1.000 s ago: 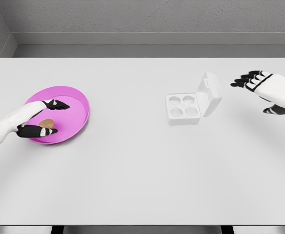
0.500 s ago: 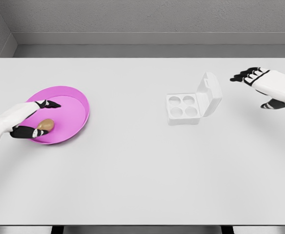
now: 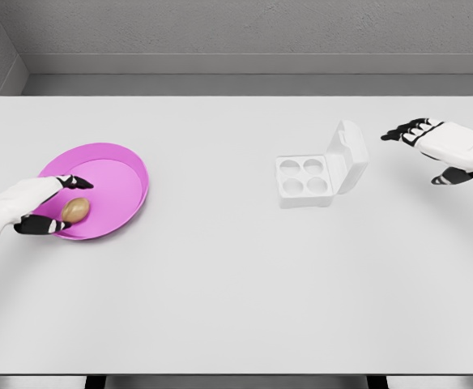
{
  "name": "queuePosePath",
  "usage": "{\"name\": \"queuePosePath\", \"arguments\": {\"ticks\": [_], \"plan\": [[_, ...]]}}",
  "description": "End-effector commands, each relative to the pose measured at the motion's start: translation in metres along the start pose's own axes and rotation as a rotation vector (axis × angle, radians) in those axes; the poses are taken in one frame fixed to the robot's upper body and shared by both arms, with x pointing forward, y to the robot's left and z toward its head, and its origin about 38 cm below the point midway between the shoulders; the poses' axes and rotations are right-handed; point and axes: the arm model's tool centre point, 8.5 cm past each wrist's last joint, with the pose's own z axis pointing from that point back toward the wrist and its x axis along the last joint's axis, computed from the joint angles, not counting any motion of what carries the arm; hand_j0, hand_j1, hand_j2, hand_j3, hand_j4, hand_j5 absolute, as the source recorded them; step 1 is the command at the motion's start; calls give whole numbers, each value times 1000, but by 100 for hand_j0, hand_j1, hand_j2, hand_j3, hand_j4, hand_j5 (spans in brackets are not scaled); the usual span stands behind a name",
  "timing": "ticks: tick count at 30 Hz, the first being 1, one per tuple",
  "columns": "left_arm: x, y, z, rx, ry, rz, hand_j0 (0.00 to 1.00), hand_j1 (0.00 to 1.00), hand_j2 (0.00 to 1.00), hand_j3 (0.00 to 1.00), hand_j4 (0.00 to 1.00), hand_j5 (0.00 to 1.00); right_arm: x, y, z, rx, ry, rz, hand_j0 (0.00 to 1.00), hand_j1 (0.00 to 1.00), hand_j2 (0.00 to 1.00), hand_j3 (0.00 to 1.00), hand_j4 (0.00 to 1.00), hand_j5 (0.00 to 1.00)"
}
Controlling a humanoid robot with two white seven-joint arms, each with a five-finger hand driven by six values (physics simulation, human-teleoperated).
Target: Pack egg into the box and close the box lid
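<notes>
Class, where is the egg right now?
In the head view, the egg lies in the pink plate at table left, between the left hand's fingers.

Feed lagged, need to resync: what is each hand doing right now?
Left hand: fingers around the egg in the pink plate; firm grasp cannot be told.
Right hand: open, holding nothing.

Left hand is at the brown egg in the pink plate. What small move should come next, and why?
Probably close the left hand on the brown egg: its fingers bracket the egg in the pink plate without clearly gripping it, and the white four-cup box stands open and empty.
</notes>
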Motion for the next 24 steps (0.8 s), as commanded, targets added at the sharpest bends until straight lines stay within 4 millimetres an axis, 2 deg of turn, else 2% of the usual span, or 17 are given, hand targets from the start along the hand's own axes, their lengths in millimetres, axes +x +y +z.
{"name": "queuePosePath", "arguments": {"ticks": [1, 6, 15, 20, 24], "plan": [[0, -3, -2, -8, 6, -5, 77, 77, 77, 77, 77, 77, 0, 0, 0, -1, 0, -5, 100, 100, 100, 100, 100, 100], [0, -5, -5, -14, 4, -2, 76, 76, 76, 76, 76, 76, -1, 0, 0, 2, 2, -6, 100, 100, 100, 100, 100, 100], [3, -6, -10, -24, 17, 10, 76, 76, 76, 76, 76, 76, -1, 0, 1, 8, 3, -3, 90, 90, 90, 90, 90, 90], [3, 0, -10, -17, 11, 9, 76, 76, 76, 76, 76, 76, -1, 0, 1, 7, 2, -2, 77, 77, 77, 77, 77, 77], [7, 19, -8, -42, -16, 0, 76, 76, 76, 76, 76, 76, -1, 0, 1, 7, 2, -2, 76, 76, 76, 76, 76, 76]]}}
